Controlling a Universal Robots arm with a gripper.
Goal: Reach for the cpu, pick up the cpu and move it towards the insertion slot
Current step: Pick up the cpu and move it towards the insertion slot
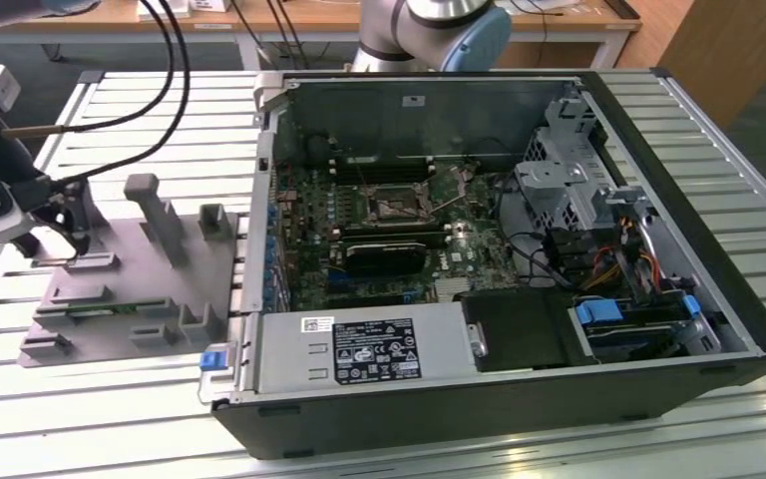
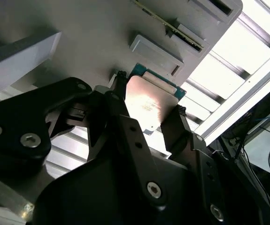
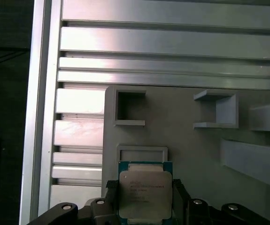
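Observation:
The cpu [image 3: 145,192] is a silvery square chip with a thin green-tan edge, lying over the grey plastic tray [image 3: 186,145]. My gripper [image 3: 145,185] is shut on the cpu, one black finger pressed against each of two opposite sides. In the second wrist view the cpu [image 2: 149,101] sits between the fingers of the gripper [image 2: 150,93], close to the tray [image 2: 92,33]. In the exterior view the gripper [image 1: 71,247] hangs low over the tray [image 1: 131,294] at the exterior view's left. The insertion slot [image 1: 393,205] lies inside the open computer case, well to the exterior view's right.
The tray carries upright grey posts [image 1: 157,215] and shallow recesses [image 3: 130,108]. The open case [image 1: 490,249] has tall metal walls, a power supply [image 1: 363,351] at the front and a drive cage with cables [image 1: 582,200]. Black cables [image 1: 157,90] hang above the slatted metal table [image 1: 91,419].

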